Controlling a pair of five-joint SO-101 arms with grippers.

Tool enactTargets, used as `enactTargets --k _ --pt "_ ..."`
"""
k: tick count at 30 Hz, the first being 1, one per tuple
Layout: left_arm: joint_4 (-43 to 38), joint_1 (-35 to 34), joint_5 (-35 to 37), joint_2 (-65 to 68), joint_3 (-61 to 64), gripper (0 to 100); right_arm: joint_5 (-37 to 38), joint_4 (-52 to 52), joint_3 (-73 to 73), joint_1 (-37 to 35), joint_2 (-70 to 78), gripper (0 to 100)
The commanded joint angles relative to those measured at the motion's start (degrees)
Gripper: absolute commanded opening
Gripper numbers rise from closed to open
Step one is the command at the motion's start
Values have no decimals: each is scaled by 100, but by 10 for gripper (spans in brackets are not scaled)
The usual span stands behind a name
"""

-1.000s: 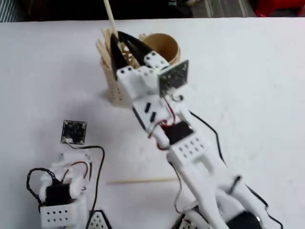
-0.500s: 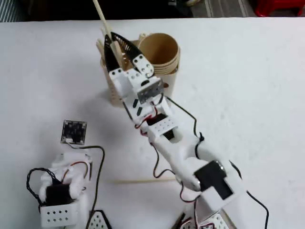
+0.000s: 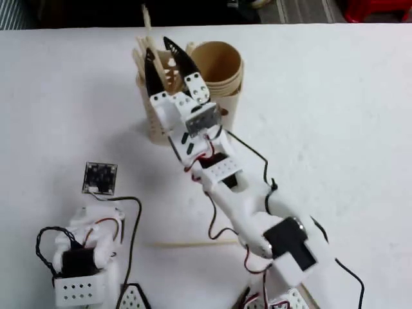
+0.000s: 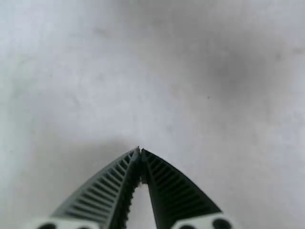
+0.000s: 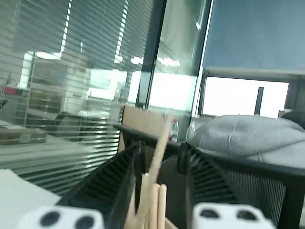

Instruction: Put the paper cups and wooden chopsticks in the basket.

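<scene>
One chopstick (image 5: 161,136) seemingly stands loose inside the spread right hand (image 3: 159,47)

We have the white table (image 3: 347,96) running right across the high view, its surface faintly speckled and softly shadowed. Past its far edge we catch a red object (image 3: 376,8) at the corner, cropped too tightly to name, with a patch of striped flooring (image 3: 302,9) just beside it. Over in the right wrist view we're looking into the room: horizontal window blinds (image 5: 52,62), a dark upright window post (image 5: 155,57), a blue shade (image 5: 252,33) bordering a bright pane (image 5: 238,98), and a grey padded bulk (image 5: 248,138) against a black mesh chair back (image 5: 257,191).
</scene>
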Motion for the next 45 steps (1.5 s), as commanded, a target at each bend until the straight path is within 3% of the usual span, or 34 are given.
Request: enactTargets --k 1,8,17,23,25,35,45 --pt "26 110 53 22 -26 24 -563 734 26 207 -769 122" --pt "26 110 53 22 -26 24 -1116 3011 273 189 -2457 121" --pt "26 110 53 22 -26 24 -1081 7477 545 189 -4866 122" --pt "26 110 53 22 -26 24 -1055 9543 554 224 -5666 122" --pt "26 110 53 22 -26 24 -721 10044 554 189 -5692 122" --pt "26 110 53 22 -26 24 431 11829 695 -110 -5684 122" --pt "26 110 53 22 -26 24 703 11477 2251 -1437 -5675 123"
